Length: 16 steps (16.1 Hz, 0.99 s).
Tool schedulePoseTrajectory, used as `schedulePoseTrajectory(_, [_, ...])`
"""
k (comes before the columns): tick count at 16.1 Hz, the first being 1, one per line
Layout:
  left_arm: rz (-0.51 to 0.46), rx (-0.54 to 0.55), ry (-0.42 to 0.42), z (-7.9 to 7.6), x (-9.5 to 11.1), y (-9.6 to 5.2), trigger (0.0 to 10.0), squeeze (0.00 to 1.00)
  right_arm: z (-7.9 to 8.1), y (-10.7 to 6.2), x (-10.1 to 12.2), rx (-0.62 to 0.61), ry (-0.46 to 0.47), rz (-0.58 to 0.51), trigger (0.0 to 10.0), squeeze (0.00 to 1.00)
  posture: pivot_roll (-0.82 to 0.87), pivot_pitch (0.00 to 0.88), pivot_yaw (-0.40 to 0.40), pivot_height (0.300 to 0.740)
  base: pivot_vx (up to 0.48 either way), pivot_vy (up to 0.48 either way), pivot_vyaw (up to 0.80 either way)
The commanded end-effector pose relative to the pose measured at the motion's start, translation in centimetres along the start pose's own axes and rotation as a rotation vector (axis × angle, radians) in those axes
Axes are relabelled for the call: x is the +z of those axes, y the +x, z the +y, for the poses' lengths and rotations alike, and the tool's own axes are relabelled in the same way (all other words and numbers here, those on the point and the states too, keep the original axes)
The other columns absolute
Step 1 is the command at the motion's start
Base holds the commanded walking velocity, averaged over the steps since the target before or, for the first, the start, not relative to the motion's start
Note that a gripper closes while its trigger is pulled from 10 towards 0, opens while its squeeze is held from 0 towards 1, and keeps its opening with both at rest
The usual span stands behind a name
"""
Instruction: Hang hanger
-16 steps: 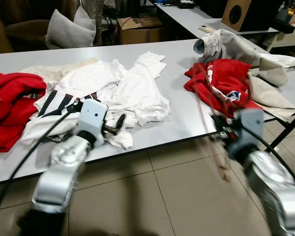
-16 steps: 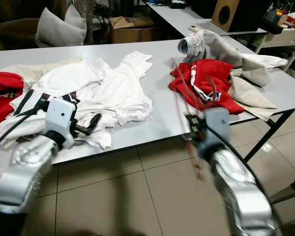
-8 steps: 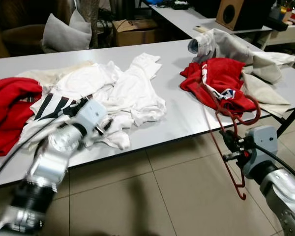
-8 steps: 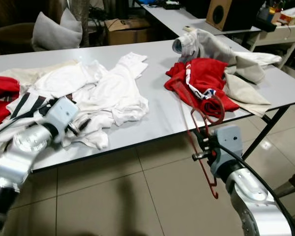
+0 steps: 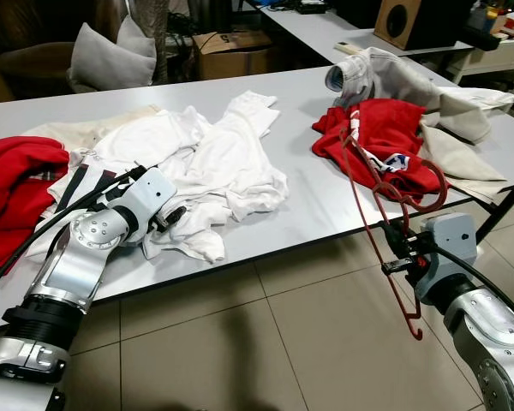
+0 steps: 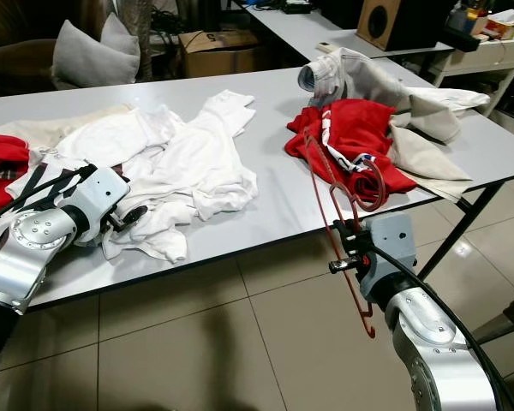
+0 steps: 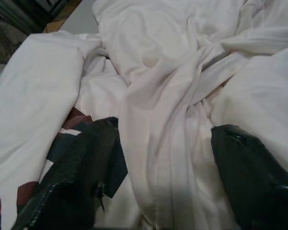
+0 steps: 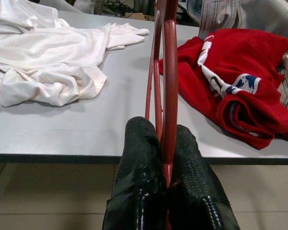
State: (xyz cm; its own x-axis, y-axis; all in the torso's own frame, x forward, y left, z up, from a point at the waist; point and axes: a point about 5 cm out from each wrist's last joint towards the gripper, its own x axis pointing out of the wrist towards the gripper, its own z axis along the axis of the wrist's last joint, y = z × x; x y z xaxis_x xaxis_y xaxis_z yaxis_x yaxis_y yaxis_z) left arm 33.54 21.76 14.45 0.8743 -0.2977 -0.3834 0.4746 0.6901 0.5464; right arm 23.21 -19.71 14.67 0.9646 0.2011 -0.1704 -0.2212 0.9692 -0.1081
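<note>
A red wire hanger (image 5: 385, 184) stands upright in front of the table's near edge, one shoulder end pointing down toward the floor. My right gripper (image 5: 400, 255) is shut on its lower part; in the right wrist view the black fingers (image 8: 144, 163) pinch the red hanger (image 8: 169, 72). My left gripper (image 5: 173, 218) rests low on the heap of white clothes (image 5: 214, 154) on the grey table (image 5: 308, 214). In the left wrist view its fingers (image 7: 81, 167) stand open on either side of a fold of white cloth (image 7: 168, 120).
A red garment (image 5: 385, 141) and a beige one (image 5: 441, 98) lie on the table's right part, another red one (image 5: 13, 188) at the far left. A table leg (image 5: 497, 218) stands near my right arm. Behind are a cardboard box (image 5: 231, 51), pillow (image 5: 103, 56) and speaker (image 5: 411, 21).
My right arm has steadied with the hanger held upright before the table edge. My left arm has dropped and its gripper has settled onto the white clothes.
</note>
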Motion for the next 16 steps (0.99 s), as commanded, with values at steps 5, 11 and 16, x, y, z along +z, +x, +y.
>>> schedulePoseTrajectory(5, [0.115, 0.068, -0.077, 0.9, -2.2, 0.1, 0.0, 0.0, 0.4, 0.7, 0.5, 0.013, -0.01, -0.023, 10.0, 0.0, -0.19, 0.0, 0.014, 0.74, 0.0, 0.0, 0.0])
schedulePoseTrajectory(11, [0.096, 0.093, -0.181, 1.1, -2.4, 0.3, 0.0, 0.0, 0.6, 0.9, 0.6, 0.023, -0.011, -0.03, 10.0, 0.0, -0.19, 0.0, 0.014, 0.74, 0.0, 0.0, 0.0])
schedulePoseTrajectory(16, [0.054, 0.067, -0.189, 1.1, -1.6, 0.2, 0.0, 0.0, 0.6, 0.9, 0.7, 0.04, -0.017, -0.032, 10.0, 0.0, -0.18, 0.0, 0.013, 0.74, 0.0, 0.0, 0.0])
